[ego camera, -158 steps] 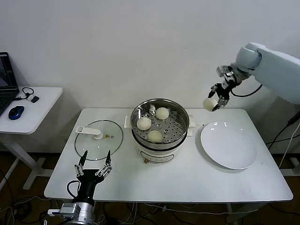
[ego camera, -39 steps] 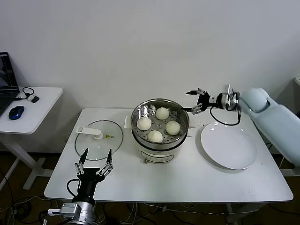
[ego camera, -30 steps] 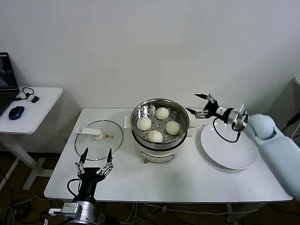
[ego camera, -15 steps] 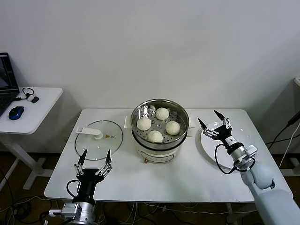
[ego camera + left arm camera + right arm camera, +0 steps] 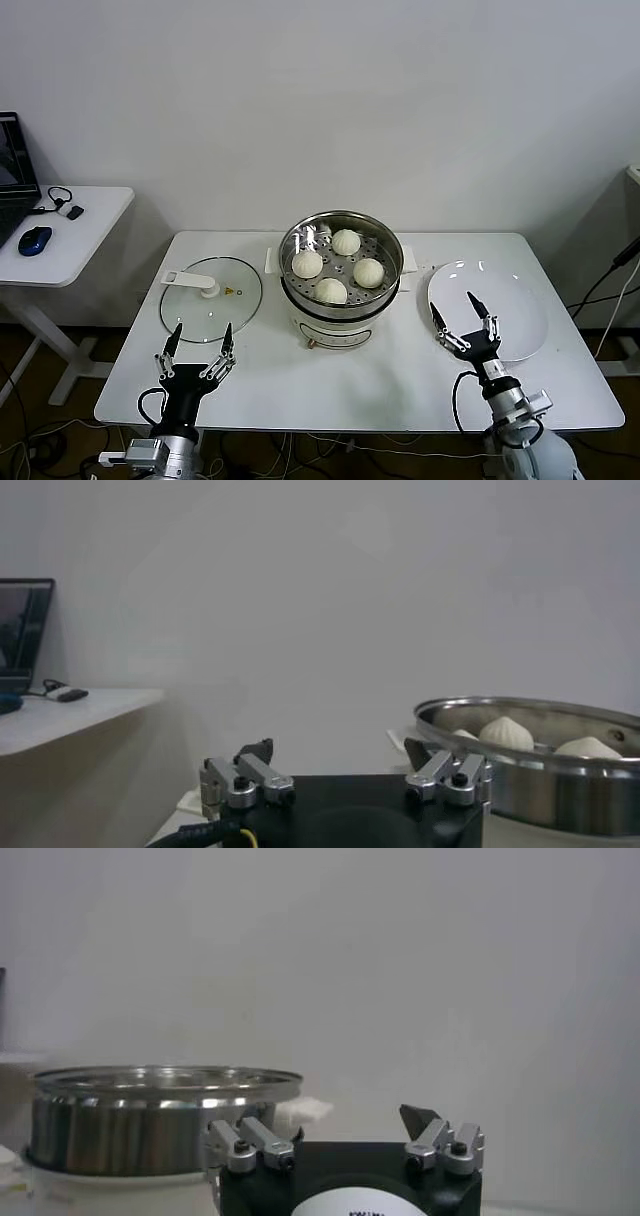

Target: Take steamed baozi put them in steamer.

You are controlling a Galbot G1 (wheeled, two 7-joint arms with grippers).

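Note:
Several cream-white steamed baozi (image 5: 346, 241) (image 5: 307, 264) (image 5: 368, 272) lie inside the shiny round steamer (image 5: 338, 266) on its white cooker base at the table's middle. My right gripper (image 5: 461, 312) points upward at the front right of the table, just in front of the white plate, open and empty. At the front left, before the glass lid, my left gripper (image 5: 202, 334) stands open and empty. In the left wrist view the left gripper (image 5: 335, 752) faces the wall, the steamer to its right with a baozi (image 5: 505, 732) showing above its rim. The right gripper (image 5: 320, 1123) looks at the steamer (image 5: 160, 1123) from the side.
A flat glass lid (image 5: 212, 295) with a white handle lies left of the steamer. A white plate (image 5: 510, 290) sits to its right with nothing on it. A side table (image 5: 70, 235) with a mouse and laptop stands at the far left.
My right arm swung from the back right, holding a baozi, to the steamer's rim and then down to the table's front right, now open. One more baozi lies in the steamer than in the earliest frame.

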